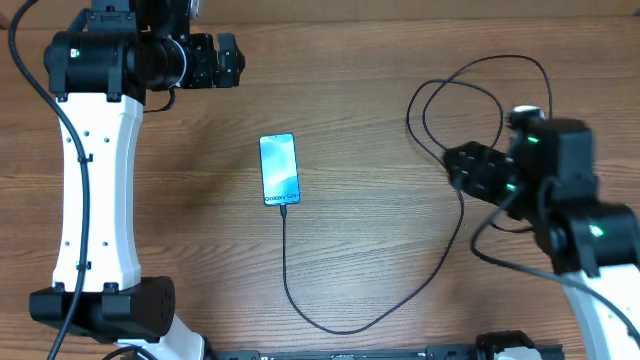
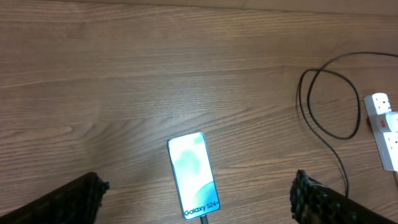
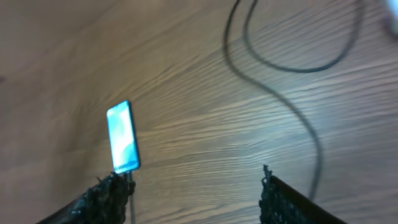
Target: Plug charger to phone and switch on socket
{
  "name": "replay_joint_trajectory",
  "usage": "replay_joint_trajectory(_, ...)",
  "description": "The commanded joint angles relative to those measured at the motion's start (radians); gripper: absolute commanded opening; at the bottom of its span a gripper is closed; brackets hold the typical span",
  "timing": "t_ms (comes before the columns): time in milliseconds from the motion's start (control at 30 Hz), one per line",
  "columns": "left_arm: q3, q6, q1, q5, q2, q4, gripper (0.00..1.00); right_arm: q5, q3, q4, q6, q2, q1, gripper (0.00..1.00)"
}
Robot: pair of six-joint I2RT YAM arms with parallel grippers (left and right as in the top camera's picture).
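Two grippers are hanging open, and neither is holding anything. In the overhead view the phone [image 1: 279, 170] is lying screen up at the centre. The charger [image 1: 284, 250] is running from its lower end, dipping low, then climbing to the upper right, so its tip seems plugged in already. The left gripper [image 1: 226, 60] is sitting at upper left, well apart from the phone. The right gripper [image 1: 468, 166] is hovering at the right, probably placed for the switching step. In the left wrist view the fingers [image 2: 74, 202] are standing wide apart, the phone is lying between them, and the socket [image 2: 387, 134] is showing at the right edge. In the right wrist view the fingers [image 3: 286, 202] are spread too, with the phone near the lower-left one.
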Motion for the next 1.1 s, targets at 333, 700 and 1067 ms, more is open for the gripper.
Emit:
replay_joint_trajectory(333,0.007,0.015,0.005,0.008,-0.009,0.001,1.0,-0.069,0.029,-0.064,-0.058,-0.039,-0.362,0.23)
replay_joint_trajectory(700,0.007,0.015,0.005,0.007,-0.009,0.001,0.99,-0.153,0.155,-0.059,-0.121,0.172,-0.554,0.04)
replay_joint_trajectory(1067,0.007,0.015,0.005,0.007,-0.009,0.001,0.99,-0.254,0.172,0.103,-0.105,0.354,-0.665,0.04)
